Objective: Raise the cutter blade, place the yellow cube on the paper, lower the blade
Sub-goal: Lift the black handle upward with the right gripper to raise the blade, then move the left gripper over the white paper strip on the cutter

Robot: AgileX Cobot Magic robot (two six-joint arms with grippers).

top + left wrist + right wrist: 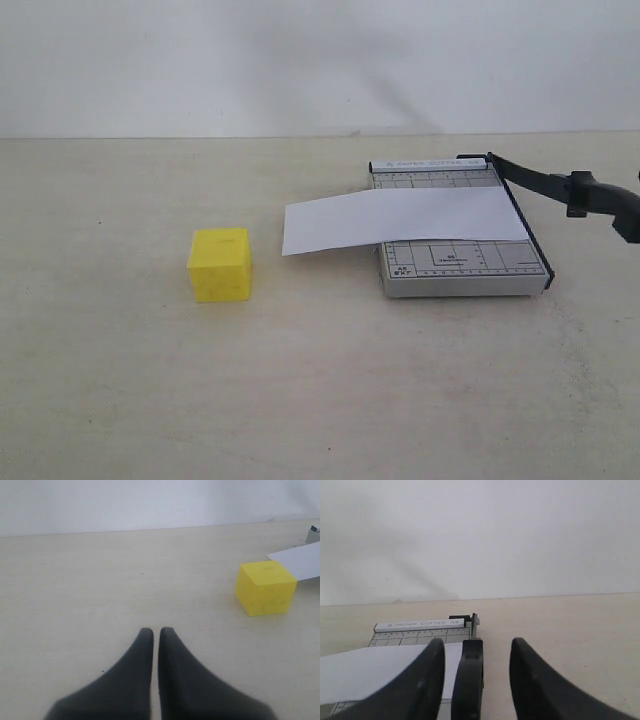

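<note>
The yellow cube (pixel 220 264) sits on the table left of the grey cutter board (pixel 465 272); it also shows in the left wrist view (pixel 265 588). The white paper (pixel 400 220) lies across the board and overhangs its left side. The cutter blade (pixel 545 182) is lifted off the board, angling out to the right from its hinge. My right gripper (pixel 477 642) is open, with the blade's handle (pixel 469 680) between its fingers, close to one finger and apart from the other. My left gripper (pixel 153 630) is shut on nothing, low over bare table, short of the cube.
A pale wall (pixel 320 60) runs behind the table. The board's white ruler bar (pixel 420 625) lies along its far edge. Neither arm shows clearly in the exterior view.
</note>
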